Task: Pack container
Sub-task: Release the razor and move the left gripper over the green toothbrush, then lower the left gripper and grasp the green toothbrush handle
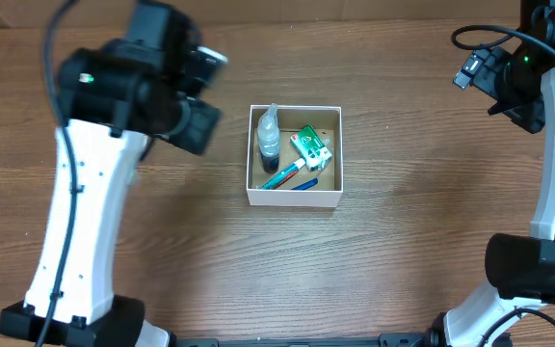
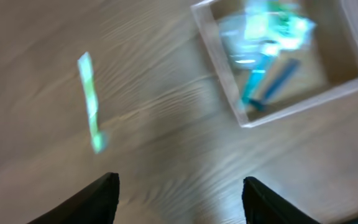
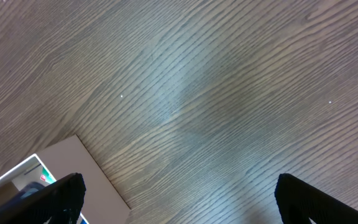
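The container (image 1: 294, 200), a square white box with a brown inside, sits mid-table. It holds a clear bottle (image 1: 269, 137), a green packet (image 1: 310, 147), a teal and white tube (image 1: 282, 176) and a blue stick (image 1: 304, 183). My left gripper (image 1: 197, 125) hovers left of the box. It is open and empty in the left wrist view (image 2: 180, 190), which is blurred. That view shows the box (image 2: 291, 106) at the upper right and a thin green and white item (image 2: 89, 102) lying on the table. My right gripper (image 1: 480, 72) is far right, open and empty (image 3: 182, 196).
The right wrist view shows a white wall of the box (image 3: 82, 171) at its lower left and bare wood (image 3: 229, 93) elsewhere. The thin green item is hidden under my left arm in the overhead view. Both arm bases stand at the front edge.
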You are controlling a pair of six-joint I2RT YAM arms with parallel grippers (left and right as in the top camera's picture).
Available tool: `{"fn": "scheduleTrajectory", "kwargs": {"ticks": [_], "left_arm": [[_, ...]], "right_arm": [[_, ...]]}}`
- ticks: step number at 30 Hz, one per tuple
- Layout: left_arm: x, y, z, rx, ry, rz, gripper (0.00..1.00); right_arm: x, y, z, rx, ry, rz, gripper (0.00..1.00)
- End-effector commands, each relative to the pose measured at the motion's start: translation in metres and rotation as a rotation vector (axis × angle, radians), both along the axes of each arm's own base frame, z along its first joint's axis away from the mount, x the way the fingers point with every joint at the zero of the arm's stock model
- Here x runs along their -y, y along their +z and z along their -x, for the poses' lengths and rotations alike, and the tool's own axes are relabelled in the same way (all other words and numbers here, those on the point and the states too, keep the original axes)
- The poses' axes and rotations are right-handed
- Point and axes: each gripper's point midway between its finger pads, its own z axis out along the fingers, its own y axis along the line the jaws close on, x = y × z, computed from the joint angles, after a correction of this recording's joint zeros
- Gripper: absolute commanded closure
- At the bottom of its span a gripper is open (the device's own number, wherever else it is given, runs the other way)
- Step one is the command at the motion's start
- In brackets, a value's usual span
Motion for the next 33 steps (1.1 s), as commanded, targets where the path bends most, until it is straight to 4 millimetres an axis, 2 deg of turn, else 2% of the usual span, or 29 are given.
{"fn": "scheduleTrajectory", "kwargs": {"ticks": [1,7,14,19,26,33], "left_arm": [[-0.056,-0.031,-0.012,-0.052,0.275,-0.028,0.26],[-0.097,-0.089,-0.032,-0.086,0.401,0.01,0.11],[-0.112,-0.145,-0.052,-0.086,0.392,0.008,0.0],[-0.108,-0.175,-0.064,-0.115,0.328,0.014,0.0],[-0.116,-0.217,-0.072,-0.184,0.331,-0.005,0.0],[-0.133,-0.24,-0.072,-0.226,0.372,0.006,0.0]], "right_arm": [[0.001,0.001,-0.001,0.008,-0.004,0.004,0.0],[0.001,0.001,-0.001,0.008,-0.004,0.004,0.0],[0.001,0.001,-0.001,0.008,-0.004,0.004,0.0],[0.001,0.001,-0.001,0.008,-0.004,0.004,0.0],[0.001,0.001,-0.001,0.008,-0.004,0.004,0.0],[0.001,0.001,-0.001,0.008,-0.004,0.003,0.0]]}}
